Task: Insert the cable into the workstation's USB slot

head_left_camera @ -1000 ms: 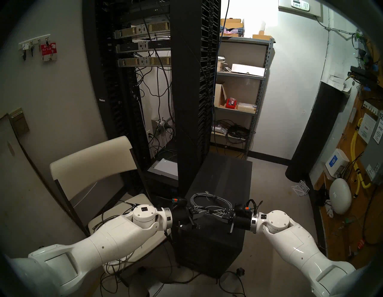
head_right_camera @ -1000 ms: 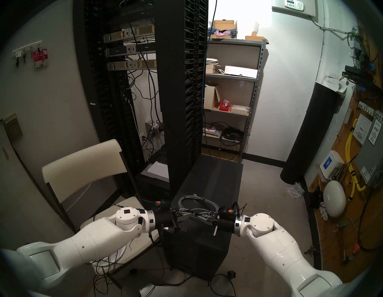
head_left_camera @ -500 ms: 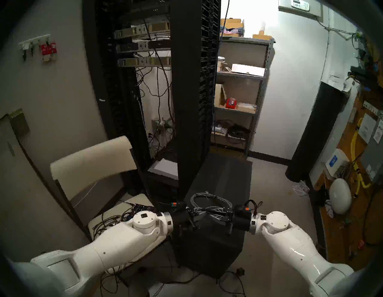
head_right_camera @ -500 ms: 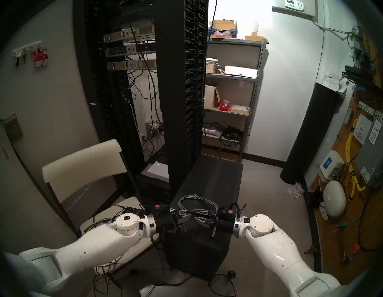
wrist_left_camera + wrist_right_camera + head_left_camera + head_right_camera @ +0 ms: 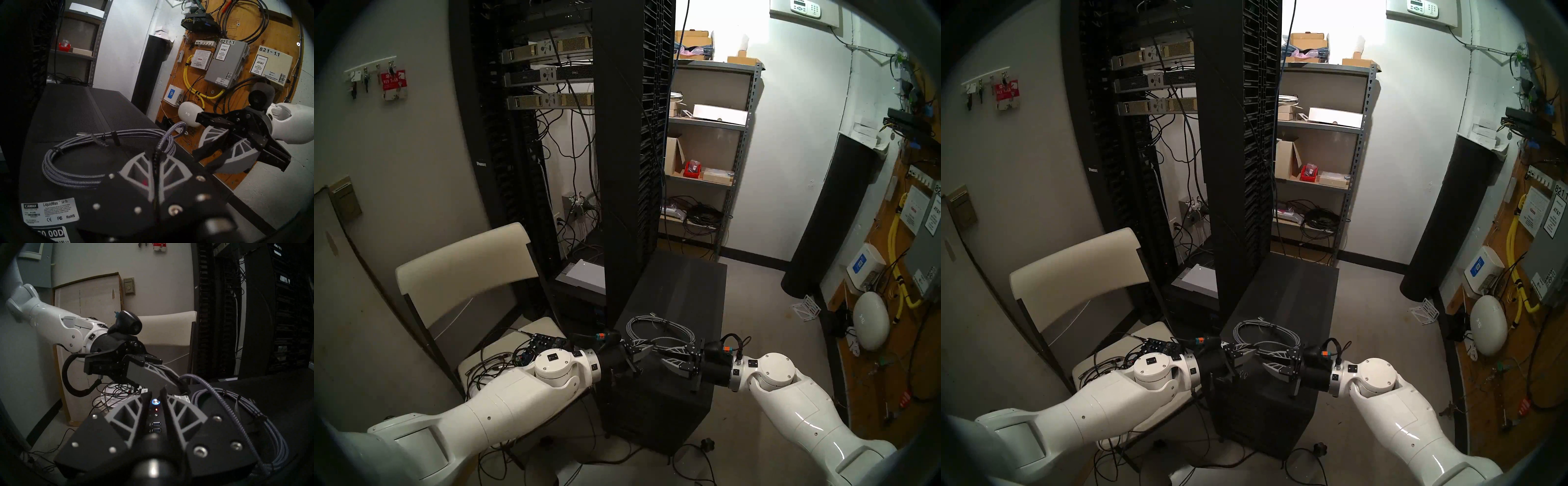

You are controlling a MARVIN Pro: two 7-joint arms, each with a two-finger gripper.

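Cable (image 5: pixel 73 162) coil flat on workstation (image 5: pixel 68 108), plug end pinched in closed left gripper (image 5: pixel 157 157), pointing down toward gripper; right gripper (image 5: pixel 155 394) slightly parted, empty

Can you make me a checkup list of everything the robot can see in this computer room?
Surface: matte black top of the workstation, mostly bare.
Job's things: grey braided cable coiled on the workstation; two blue USB slots on its front edge.
Clutter: thin black wires and a small audio box on the folding chair.
Grippers: left gripper shut on the cable's end; right gripper slightly open, holding nothing.
Cables: yellow cables on the wooden wall board.
Surroundings: server rack, metal shelf.
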